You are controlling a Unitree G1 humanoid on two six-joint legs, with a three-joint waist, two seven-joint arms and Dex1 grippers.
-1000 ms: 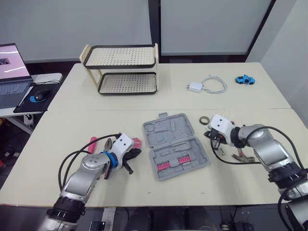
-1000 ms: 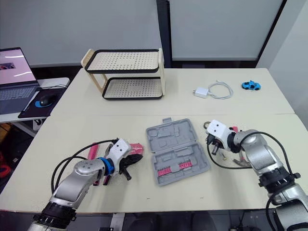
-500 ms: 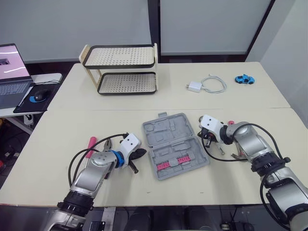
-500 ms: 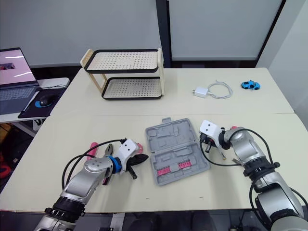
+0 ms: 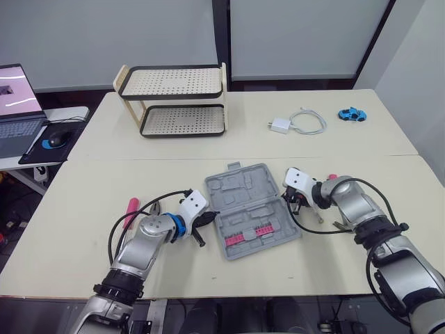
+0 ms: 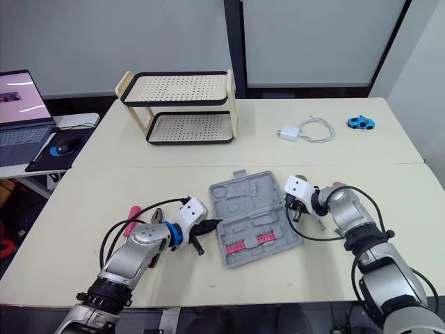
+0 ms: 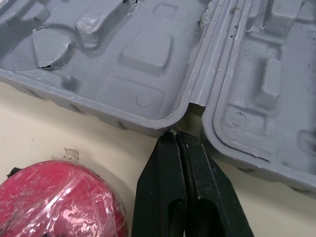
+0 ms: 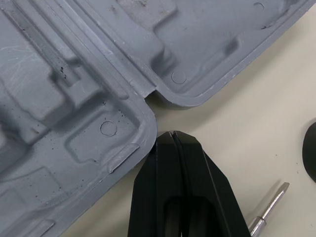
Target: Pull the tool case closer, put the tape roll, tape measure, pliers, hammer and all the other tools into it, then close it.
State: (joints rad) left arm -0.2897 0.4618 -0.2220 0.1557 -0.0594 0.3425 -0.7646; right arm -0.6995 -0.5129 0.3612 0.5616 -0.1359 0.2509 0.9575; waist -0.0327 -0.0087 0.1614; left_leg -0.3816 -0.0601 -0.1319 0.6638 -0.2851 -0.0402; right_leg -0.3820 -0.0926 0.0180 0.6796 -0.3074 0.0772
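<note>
- The grey tool case (image 5: 252,211) lies open and flat on the surface, in the middle of its near half and turned slightly askew to the front edge.
- A row of pink bits (image 5: 248,234) sits in the half of the case nearer the front edge; the other moulded recesses hold no tools.
- The left gripper (image 7: 176,136) has its two black fingers pressed together, with the tips right at the hinge notch on the case's left side.
- A red tape roll (image 7: 59,202) wrapped in clear film lies on the surface just beside that gripper, outside the case.
- Pliers with pink handles (image 5: 130,209) lie further toward the surface's left edge, apart from the case.
- The right gripper (image 8: 174,134) also has its fingers together, the tips at the case's rim beside the hinge notch on its right side.
- A screwdriver tip (image 8: 269,207) lies on the surface close to the right fingers.
- Toward the far edge stand a two-tier perforated rack (image 5: 174,101), a white charger with its cable (image 5: 282,126) and a blue toy car (image 5: 352,114).
</note>
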